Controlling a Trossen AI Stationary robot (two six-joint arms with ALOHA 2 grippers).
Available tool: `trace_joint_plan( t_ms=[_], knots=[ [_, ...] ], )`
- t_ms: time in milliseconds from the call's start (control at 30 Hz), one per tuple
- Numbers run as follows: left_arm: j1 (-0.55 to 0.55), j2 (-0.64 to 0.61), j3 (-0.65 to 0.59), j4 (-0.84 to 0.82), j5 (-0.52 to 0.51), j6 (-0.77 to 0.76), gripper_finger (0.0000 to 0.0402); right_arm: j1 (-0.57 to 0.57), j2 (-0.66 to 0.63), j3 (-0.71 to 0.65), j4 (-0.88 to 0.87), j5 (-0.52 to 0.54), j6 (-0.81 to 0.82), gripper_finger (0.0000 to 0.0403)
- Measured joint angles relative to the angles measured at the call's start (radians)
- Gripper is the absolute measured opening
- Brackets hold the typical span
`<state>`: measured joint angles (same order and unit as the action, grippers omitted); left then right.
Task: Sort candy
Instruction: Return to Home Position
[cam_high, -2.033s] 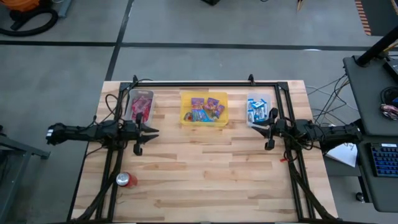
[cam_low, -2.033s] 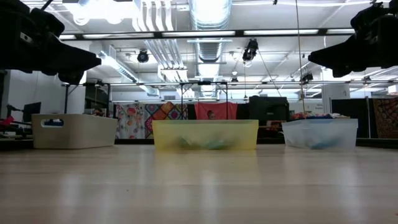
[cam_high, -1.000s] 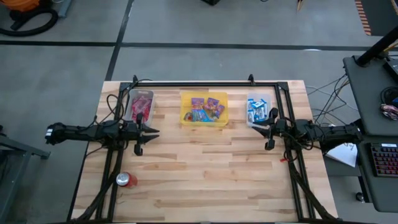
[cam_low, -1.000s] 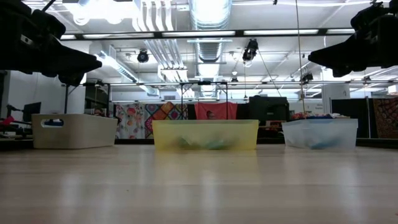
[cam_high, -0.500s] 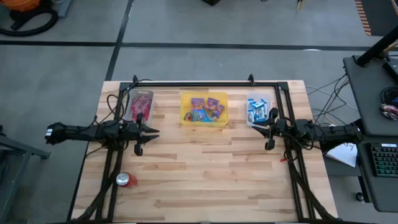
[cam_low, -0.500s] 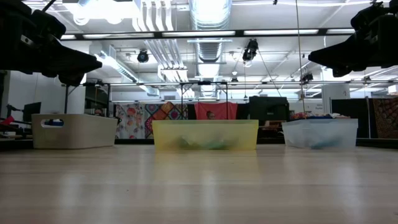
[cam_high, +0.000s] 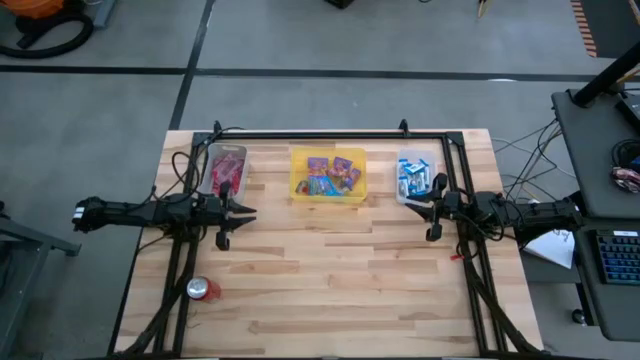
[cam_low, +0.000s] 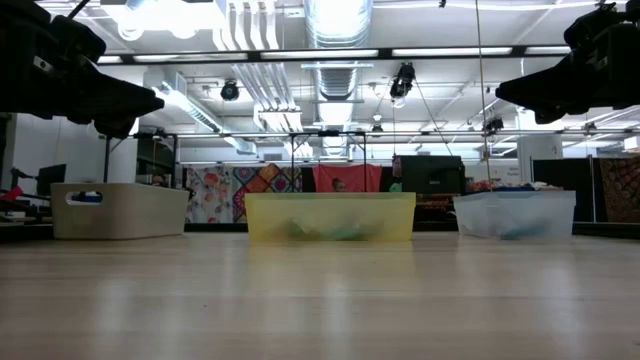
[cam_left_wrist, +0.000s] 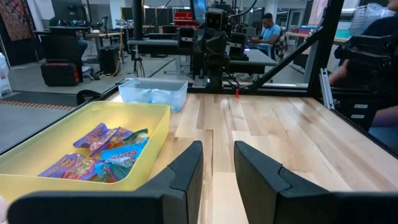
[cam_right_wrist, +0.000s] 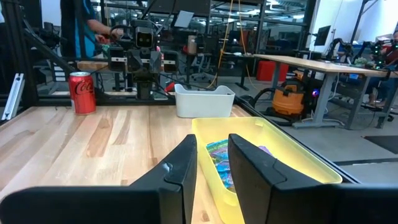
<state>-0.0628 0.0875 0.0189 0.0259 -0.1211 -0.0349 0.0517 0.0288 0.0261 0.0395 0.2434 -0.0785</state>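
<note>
**High view.** The left gripper (cam_high: 245, 211) and right gripper (cam_high: 415, 205) hang over opposite sides of the tabletop (cam_high: 330, 290), just before the bins. The candy (cam_high: 320, 185) lies sorted: red packets (cam_high: 226, 168) in the gray bin (cam_high: 208, 172), purple packets (cam_high: 342, 168) in the yellow bin (cam_high: 294, 176), blue-and-white bars (cam_high: 414, 180) in the transparent bin (cam_high: 417, 153).

**Low view.** Bin walls veil the contents; both arms are cut off by the frame's edges.

**Wrist views.** Each pair of jaws stands narrowly parted, grasping nothing; the gray bin's wall hides its contents.
</note>
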Motion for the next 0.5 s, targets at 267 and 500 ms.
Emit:
trace_joint_plan(
  t_ms=[267,500],
  knots=[
    [0.0,0.0,0.0,0.0,0.0,0.0,0.0076,0.0,0.0,0.0,0.0,0.0,0.0,0.0079],
    [0.0,0.0,0.0,0.0,0.0,0.0,0.0076,0.0,0.0,0.0,0.0,0.0,0.0,0.0069]
  ],
)
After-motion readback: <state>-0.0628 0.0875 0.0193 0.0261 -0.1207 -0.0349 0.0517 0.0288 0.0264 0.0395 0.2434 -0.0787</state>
